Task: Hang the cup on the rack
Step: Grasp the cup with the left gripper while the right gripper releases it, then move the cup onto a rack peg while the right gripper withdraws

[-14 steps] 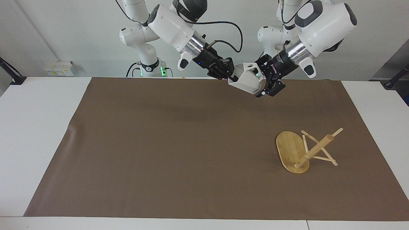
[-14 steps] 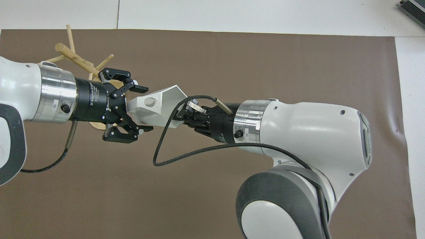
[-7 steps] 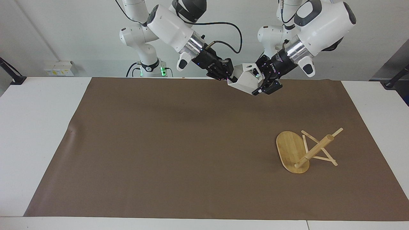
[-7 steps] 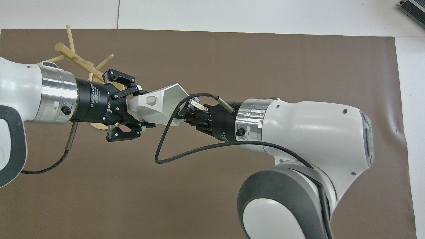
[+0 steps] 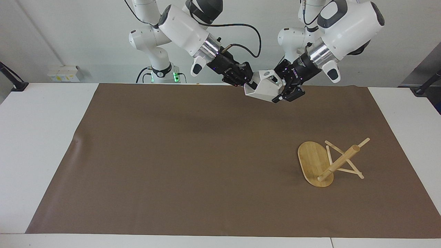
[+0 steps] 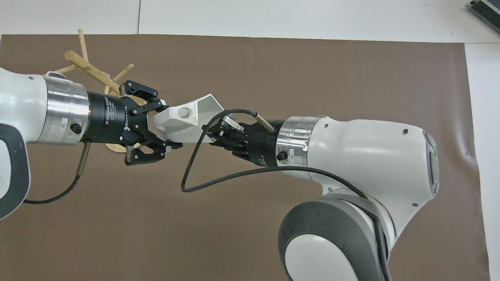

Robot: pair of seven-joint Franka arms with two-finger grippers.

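Observation:
The white faceted cup (image 5: 263, 86) is held in the air between both grippers, over the brown mat, well in from its edges. It also shows in the overhead view (image 6: 187, 125), lying sideways with its handle hole up. My left gripper (image 5: 278, 88) (image 6: 168, 125) is closing on its base end, by the handle. My right gripper (image 5: 248, 84) (image 6: 211, 134) is opening to let go of its rim. The bamboo rack (image 5: 339, 162) lies tipped over on the mat toward the left arm's end, base on edge and post slanted. In the overhead view the rack (image 6: 88, 66) is partly hidden by my left arm.
The brown mat (image 5: 189, 155) covers most of the white table (image 5: 41, 144). A black cable (image 6: 234, 177) loops under my right wrist.
My left gripper's fingers have begun to close from wide open onto the cup's base end. The cup has turned a little about its long axis, bringing the handle more on top. The rack has not moved.

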